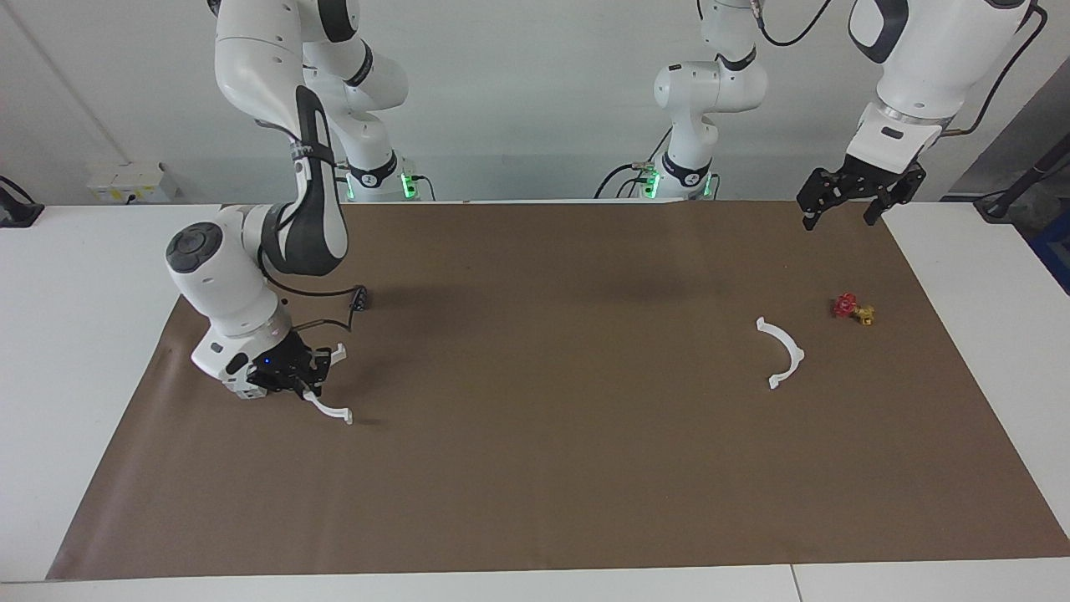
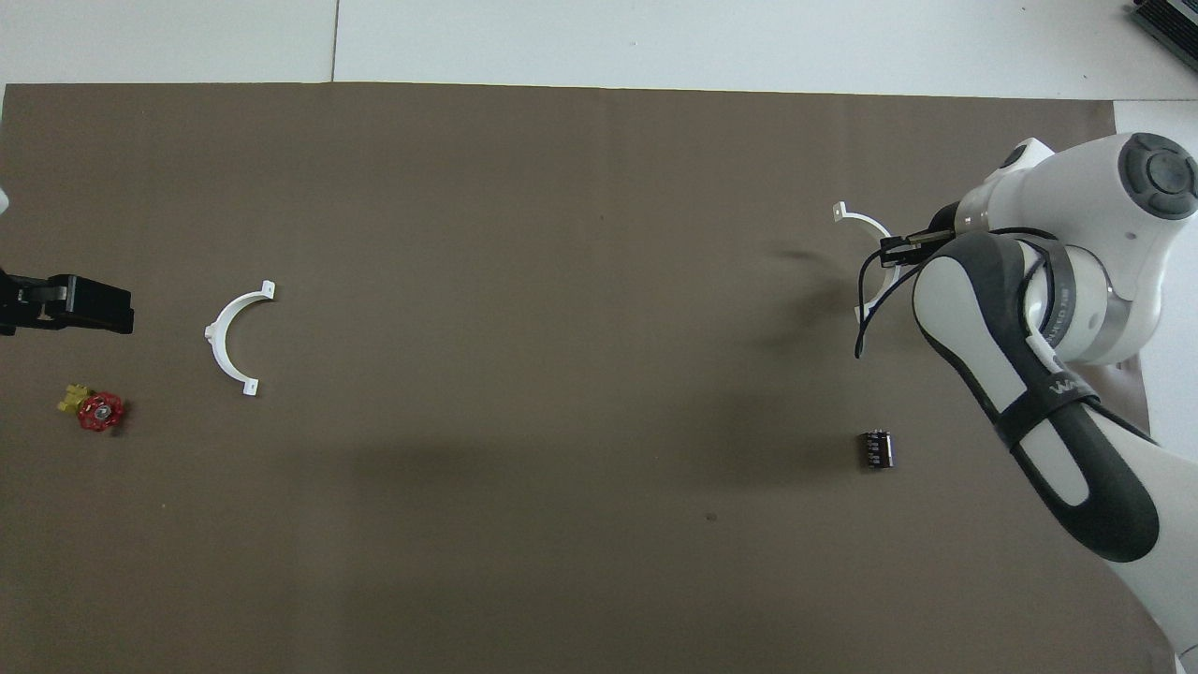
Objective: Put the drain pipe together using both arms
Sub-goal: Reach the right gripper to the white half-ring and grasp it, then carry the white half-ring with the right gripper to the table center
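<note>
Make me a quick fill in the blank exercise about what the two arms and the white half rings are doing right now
1. The right pincer is shut on a white ____.
2. The other half-ring lies on the brown ____, untouched.
3. The left pincer hangs ____, holding nothing.
4. Beside the lying half-ring sits a small red and ____ piece.

Missing words: half-ring; mat; open; yellow

A brown mat [image 1: 543,401] covers most of a white table [image 1: 75,351]. A plain pale wall [image 1: 518,92] spans twelve o'clock in the facing view. At nine o'clock a white socket box [image 1: 125,181] sits against it. Around two o'clock a dark opening [image 1: 1016,150] interrupts the wall. Lighting is even, shadows soft.
</note>
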Robot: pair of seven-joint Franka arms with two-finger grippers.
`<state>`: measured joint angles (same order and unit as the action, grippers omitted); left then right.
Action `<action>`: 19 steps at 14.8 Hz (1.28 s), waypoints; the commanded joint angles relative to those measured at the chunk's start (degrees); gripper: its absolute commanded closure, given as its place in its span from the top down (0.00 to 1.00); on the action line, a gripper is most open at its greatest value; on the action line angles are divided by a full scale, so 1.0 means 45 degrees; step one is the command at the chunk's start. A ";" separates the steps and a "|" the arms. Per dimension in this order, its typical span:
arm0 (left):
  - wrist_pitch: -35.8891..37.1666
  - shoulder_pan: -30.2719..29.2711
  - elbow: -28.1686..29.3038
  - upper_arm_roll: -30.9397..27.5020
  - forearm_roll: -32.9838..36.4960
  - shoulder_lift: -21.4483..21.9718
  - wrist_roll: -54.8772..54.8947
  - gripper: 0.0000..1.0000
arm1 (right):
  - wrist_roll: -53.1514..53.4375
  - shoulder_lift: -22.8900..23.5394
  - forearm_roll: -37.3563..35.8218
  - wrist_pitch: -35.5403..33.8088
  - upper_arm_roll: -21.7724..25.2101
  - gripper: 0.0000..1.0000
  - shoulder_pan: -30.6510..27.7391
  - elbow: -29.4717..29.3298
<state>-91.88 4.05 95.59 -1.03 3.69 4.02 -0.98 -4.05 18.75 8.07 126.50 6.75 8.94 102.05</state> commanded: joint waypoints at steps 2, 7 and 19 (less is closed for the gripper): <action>-0.0285 -0.0196 0.0457 0.0111 -0.0215 0.0376 0.0199 1.00 | 0.4016 0.0052 -0.0972 -0.0729 -0.0094 0.00 0.1796 -0.0666; -0.0285 -0.0196 0.0457 0.0111 -0.0215 0.0376 0.0199 1.00 | 0.5738 0.0247 -0.0953 -0.0574 -0.0113 0.00 0.4006 -0.0666; -0.0266 -0.0177 0.0457 0.0130 -0.0215 0.0376 0.0160 1.00 | 0.8107 0.2278 -0.1362 0.0949 -0.0113 0.00 0.6507 -0.1155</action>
<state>-91.88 4.05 95.59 -1.01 3.69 4.02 -0.98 31.05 28.03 3.61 129.50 6.05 37.42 97.51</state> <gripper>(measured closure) 0.000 0.793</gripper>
